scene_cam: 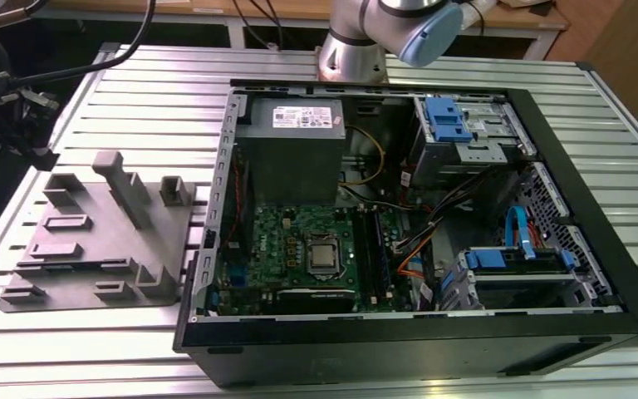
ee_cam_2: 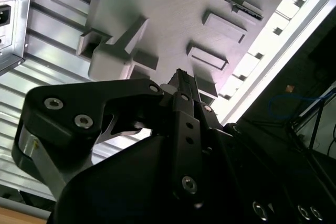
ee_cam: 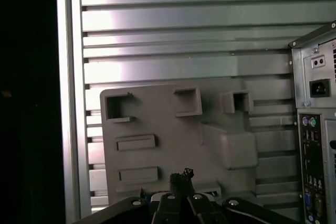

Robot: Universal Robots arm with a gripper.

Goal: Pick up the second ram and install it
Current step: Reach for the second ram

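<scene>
Pressed together and holding nothing, the gripper [ee_cam: 181, 174] hangs over the grey tray [ee_cam: 168, 148], where the second ram [scene_cam: 76, 266] sits near the tray's edge, its long axis running along that edge.

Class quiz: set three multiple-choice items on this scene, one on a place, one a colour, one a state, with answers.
1. Where is the grey tray in the exterior view? A) on that view's left of the computer case B) inside it C) on top of it
2. What colour are the drive brackets? A) red B) blue C) white
3. The case is: A) shut by a panel B) open C) wrapped
Answers: 1A, it lies beside the case on the table; 2B, they are bright blue; 3B, the motherboard shows.
</scene>
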